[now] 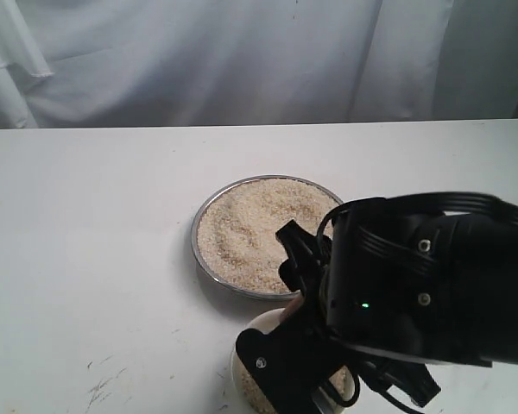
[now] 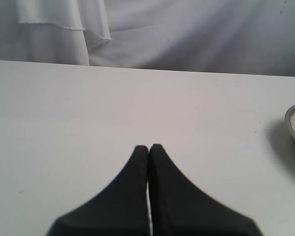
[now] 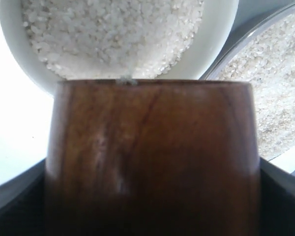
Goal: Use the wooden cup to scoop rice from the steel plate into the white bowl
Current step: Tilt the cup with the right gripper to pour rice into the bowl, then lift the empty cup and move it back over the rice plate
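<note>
Right gripper (image 3: 152,206) clamps the cup (image 3: 152,142) between its jaws, above the bowl (image 3: 219,44).
Cup mouth faces the rice (image 3: 113,34) in the bowl, with a few grains at its lip. Bowl sits at the front edge of the bench (image 1: 86,241), just beside the plate (image 1: 195,226), which holds more rice mid-bench. Left gripper (image 2: 148,150): 2 jaws pressed together, over the bench, apart from the plate.

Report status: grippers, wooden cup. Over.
Left gripper shut, idle. Right gripper holding reddish-brown wooden cup, mouth over cream-white round bowl of rice. Nothing seen blocking.
</note>
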You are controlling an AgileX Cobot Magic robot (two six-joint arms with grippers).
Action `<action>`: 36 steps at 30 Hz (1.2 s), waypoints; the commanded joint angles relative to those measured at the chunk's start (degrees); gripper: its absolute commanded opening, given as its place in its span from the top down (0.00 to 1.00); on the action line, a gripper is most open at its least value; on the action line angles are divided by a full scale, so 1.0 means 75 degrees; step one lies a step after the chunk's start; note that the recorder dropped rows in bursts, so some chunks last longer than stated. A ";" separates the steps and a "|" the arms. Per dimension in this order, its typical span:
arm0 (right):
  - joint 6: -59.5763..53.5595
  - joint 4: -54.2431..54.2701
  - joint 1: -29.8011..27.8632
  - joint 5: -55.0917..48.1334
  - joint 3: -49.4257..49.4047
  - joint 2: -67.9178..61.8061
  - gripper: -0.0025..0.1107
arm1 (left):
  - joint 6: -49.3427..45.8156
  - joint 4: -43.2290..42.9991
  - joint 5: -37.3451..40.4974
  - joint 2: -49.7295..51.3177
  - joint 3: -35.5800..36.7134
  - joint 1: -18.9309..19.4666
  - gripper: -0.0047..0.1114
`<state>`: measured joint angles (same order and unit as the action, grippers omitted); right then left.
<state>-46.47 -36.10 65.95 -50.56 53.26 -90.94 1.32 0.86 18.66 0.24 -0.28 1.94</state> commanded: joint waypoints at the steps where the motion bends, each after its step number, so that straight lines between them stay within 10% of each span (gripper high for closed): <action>1: -0.0030 -0.0141 0.0046 -0.0133 0.0082 0.0021 0.98 | 0.0004 -0.0009 -0.0053 -0.0032 0.0037 -0.0020 0.96; 36: 0.1666 0.0034 0.0080 -0.0119 0.0094 0.0021 0.98 | 0.0004 -0.0009 -0.0053 -0.0032 0.0037 -0.0020 0.96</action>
<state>-37.12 -36.45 67.23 -52.41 53.68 -90.94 1.32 0.86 18.66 0.24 -0.28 1.94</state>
